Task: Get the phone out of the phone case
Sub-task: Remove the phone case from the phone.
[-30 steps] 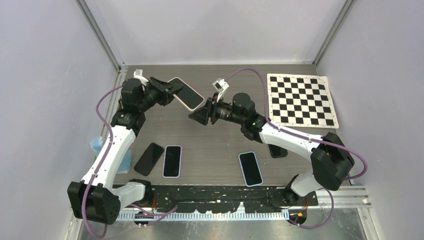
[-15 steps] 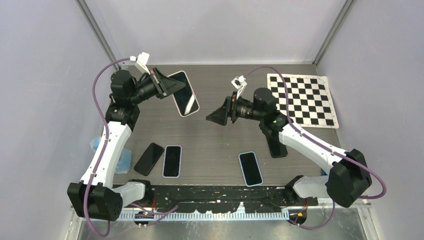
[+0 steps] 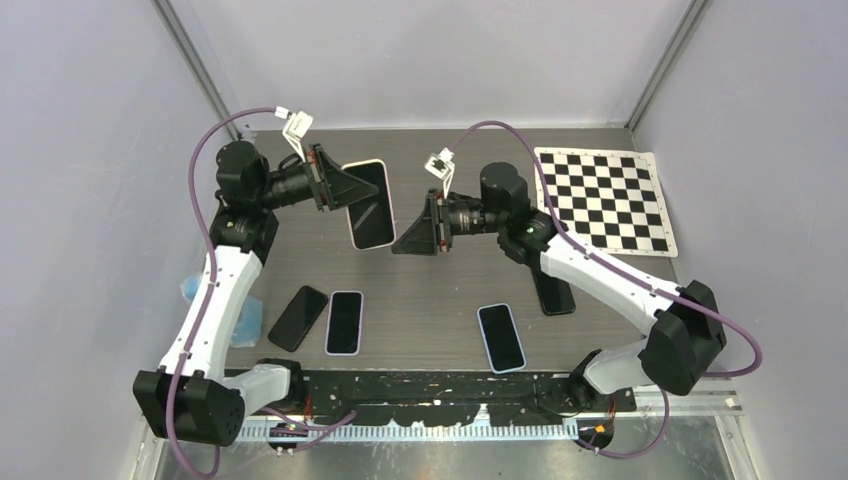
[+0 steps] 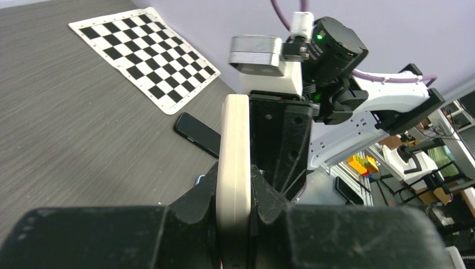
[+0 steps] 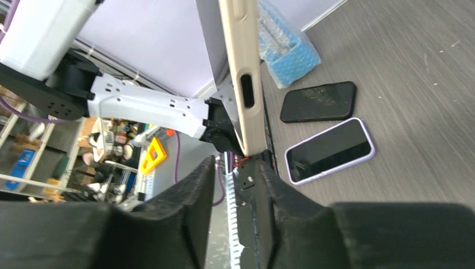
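Note:
A phone (image 3: pixel 368 203) with a dark screen sits in a cream phone case (image 4: pixel 234 129) and is held in the air over the back left of the table. My left gripper (image 3: pixel 345 187) is shut on the case's left edge; in the left wrist view the cream edge is pinched between both fingers (image 4: pixel 234 171). My right gripper (image 3: pixel 397 247) is at the phone's lower right corner. In the right wrist view the case's edge (image 5: pixel 242 73) ends just beyond the fingertips. That gripper (image 5: pixel 235 162) is open with nothing between its fingers.
On the table lie a black phone (image 3: pixel 298 317), a lilac-cased phone (image 3: pixel 343 322), a white-cased phone (image 3: pixel 501 337) and another black phone (image 3: pixel 556 297) under the right arm. A checkerboard mat (image 3: pixel 603 198) is at the back right, a blue packet (image 3: pixel 190 288) at the left edge.
The left arm has turned the cased phone from slanted to nearly upright. The right gripper drew back to the right, then came in to the phone's lower corner.

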